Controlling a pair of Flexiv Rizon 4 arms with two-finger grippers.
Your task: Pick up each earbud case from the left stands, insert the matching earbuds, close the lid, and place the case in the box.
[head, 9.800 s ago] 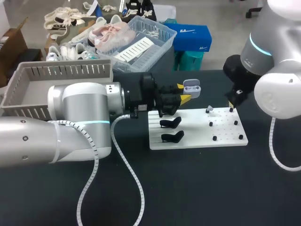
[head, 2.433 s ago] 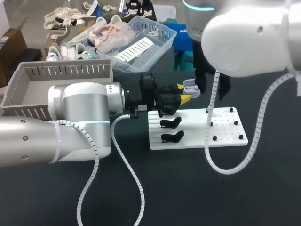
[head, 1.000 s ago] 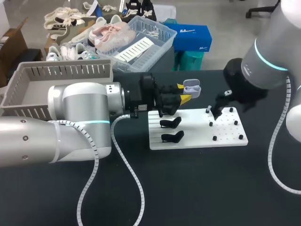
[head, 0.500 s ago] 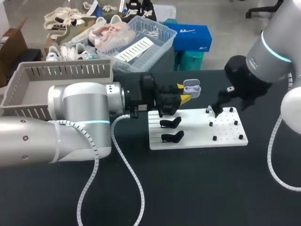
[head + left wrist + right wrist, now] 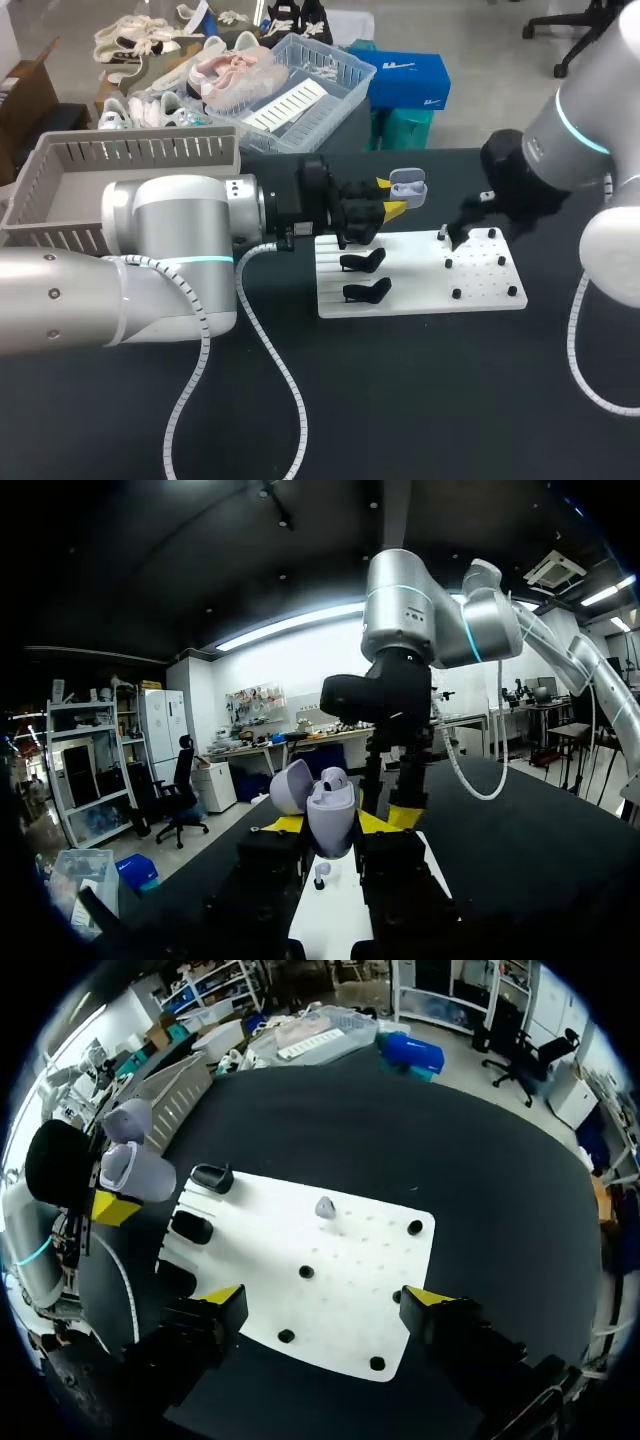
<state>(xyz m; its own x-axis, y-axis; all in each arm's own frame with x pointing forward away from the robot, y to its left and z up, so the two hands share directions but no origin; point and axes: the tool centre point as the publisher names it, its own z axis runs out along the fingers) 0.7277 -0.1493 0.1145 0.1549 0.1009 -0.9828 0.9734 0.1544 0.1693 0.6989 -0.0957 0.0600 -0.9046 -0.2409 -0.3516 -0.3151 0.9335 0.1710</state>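
The left claw (image 5: 337,823) is closed on the case (image 5: 407,187), one yellow tip pressed to each of its sides; the case is held upright in the air, above the middle of the board's far edge and not touching it; its lid (image 5: 291,786) is swung open and tipped back, away from the right arm; a pale rounded shape shows at the case's mouth, too small to tell what it is; the right claw (image 5: 323,1296) hangs over the right half of the board with its fingers spread wide and nothing between them; just ahead of it a single pale earbud (image 5: 324,1206) stands on the board near the far edge, apart from both yellow tips; in the head view the claw's dark body sits just beside that earbud, and I cannot tell there whether they touch; small black pegs (image 5: 415,1227) dot the right half of the board, around and beneath the claw; black stands (image 5: 211,1178) run in a row along its left half, near the left claw; the white board lies flat on the dark surface (image 5: 400,400); the box (image 5: 140,152), grey with slatted walls, sits at the far left of the surface behind the left arm, well apart from the board.
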